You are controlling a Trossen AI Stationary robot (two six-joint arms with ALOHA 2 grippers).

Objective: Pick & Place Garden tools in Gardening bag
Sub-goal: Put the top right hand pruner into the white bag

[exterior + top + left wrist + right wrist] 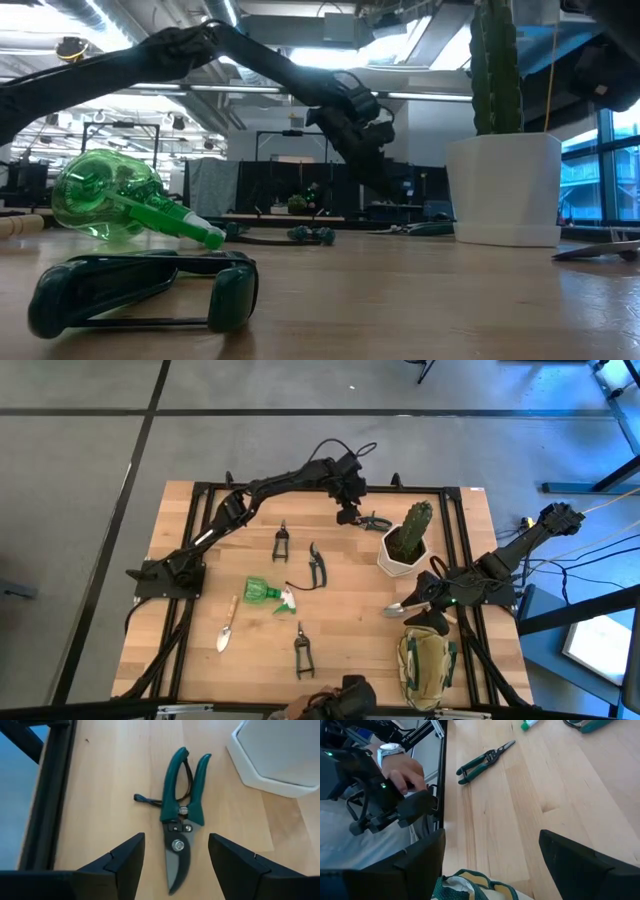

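- Shears (181, 817) with green handles lie flat on the wooden surface (340, 630), just beside the white pot (402, 555); left end effector (348, 515) hovers over them, fingers (117, 862) apart, holding nothing.
- Right end effector (425, 610) sits above the khaki bag (425, 665) at the surface's near right corner, fingers (580, 862) spread, empty.
- Green spray bottle (268, 594), two trowels (227, 626) and three more shears (303, 650) lie on the surface, outside the bag.

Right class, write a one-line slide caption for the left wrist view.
Left gripper, jaws open, poised over green-handled pruning shears lying on the wooden table beside the white pot.
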